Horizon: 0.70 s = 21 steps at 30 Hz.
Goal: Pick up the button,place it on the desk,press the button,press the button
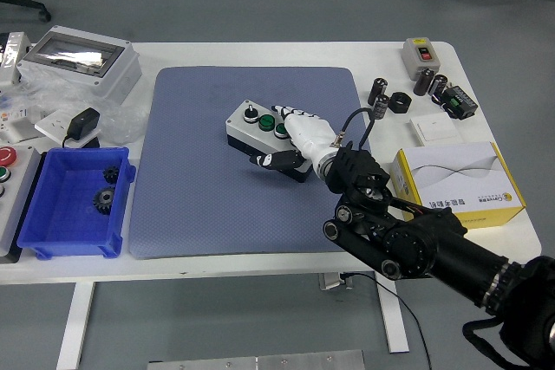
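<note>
My right hand (299,134) lies over the button box (260,134) on the blue mat (199,188), fingers stretched across its top, thumb against its front; not lifting it.

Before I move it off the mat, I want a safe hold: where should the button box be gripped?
Grip the button box across its long grey side walls, coming from above at the free left end. The top carries buttons, and the right hand already covers its right end.
</note>
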Each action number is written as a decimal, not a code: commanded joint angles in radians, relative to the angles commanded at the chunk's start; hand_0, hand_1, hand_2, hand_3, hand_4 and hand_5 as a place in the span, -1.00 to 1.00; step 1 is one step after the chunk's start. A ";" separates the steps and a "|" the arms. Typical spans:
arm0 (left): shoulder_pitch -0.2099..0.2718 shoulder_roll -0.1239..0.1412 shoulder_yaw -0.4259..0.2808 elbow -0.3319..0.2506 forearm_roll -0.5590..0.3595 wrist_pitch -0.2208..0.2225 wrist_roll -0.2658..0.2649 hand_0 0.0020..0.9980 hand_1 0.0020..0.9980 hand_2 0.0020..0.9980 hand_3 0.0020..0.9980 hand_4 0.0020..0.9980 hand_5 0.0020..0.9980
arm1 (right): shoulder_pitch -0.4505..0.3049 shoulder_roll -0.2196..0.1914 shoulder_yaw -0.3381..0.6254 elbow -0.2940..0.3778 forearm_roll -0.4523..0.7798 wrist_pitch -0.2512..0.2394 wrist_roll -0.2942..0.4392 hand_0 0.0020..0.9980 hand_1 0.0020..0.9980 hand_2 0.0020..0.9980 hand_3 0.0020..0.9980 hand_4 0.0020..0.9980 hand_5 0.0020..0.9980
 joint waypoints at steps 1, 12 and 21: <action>0.000 0.000 0.000 0.000 0.000 0.000 0.000 0.25 -0.01 -0.01 0.17 -0.49 -0.90 | 0.000 0.000 -0.004 -0.003 0.002 -0.005 -0.001 0.58 0.84 0.98 1.00 1.00 0.11; -0.002 0.000 -0.003 0.002 0.006 -0.003 -0.004 0.25 -0.01 -0.01 0.18 -0.49 -0.91 | 0.003 0.000 -0.035 -0.038 -0.006 -0.061 -0.025 0.20 0.61 0.80 1.00 1.00 0.09; -0.004 -0.001 -0.005 0.004 0.009 -0.005 -0.008 0.25 -0.01 -0.02 0.18 -0.51 -0.94 | 0.006 0.000 -0.054 -0.065 -0.028 -0.094 -0.054 -0.44 0.18 0.35 0.80 0.80 -0.39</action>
